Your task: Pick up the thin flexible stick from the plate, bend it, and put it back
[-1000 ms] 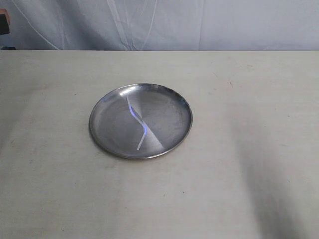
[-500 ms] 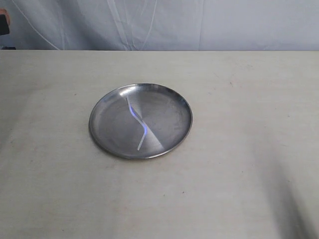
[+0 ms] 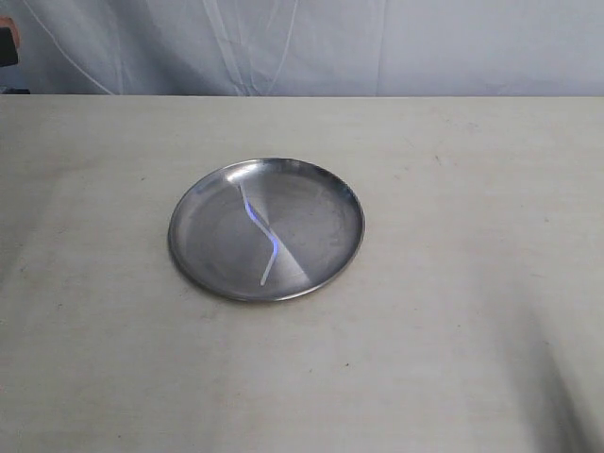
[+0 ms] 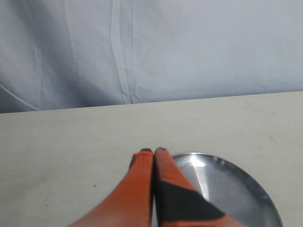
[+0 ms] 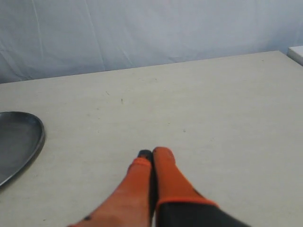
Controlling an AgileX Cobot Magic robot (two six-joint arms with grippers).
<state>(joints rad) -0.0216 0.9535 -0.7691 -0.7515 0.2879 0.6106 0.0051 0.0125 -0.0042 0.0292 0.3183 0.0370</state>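
A kinked, pale translucent plastic stick point(image 3: 262, 232) is laid inside the round shiny steel plate point(image 3: 326, 212), ringed by beige tabletop point(image 3: 453, 189); the left orange tool point(image 4: 154, 151) and right orange tool point(image 5: 152, 152) are pressed together.

- It looked like a robotics lab bench.
- A creased white cloth backdrop point(image 3: 377, 47) hung along the beige desk point(image 3: 453, 359)'s far edge.
- The orange left gripper point(image 4: 153, 151) and right gripper point(image 5: 152, 152) marked a robot rig.

Bare tabletop point(image 3: 453, 330) all round the low-rimmed plate point(image 3: 203, 236)
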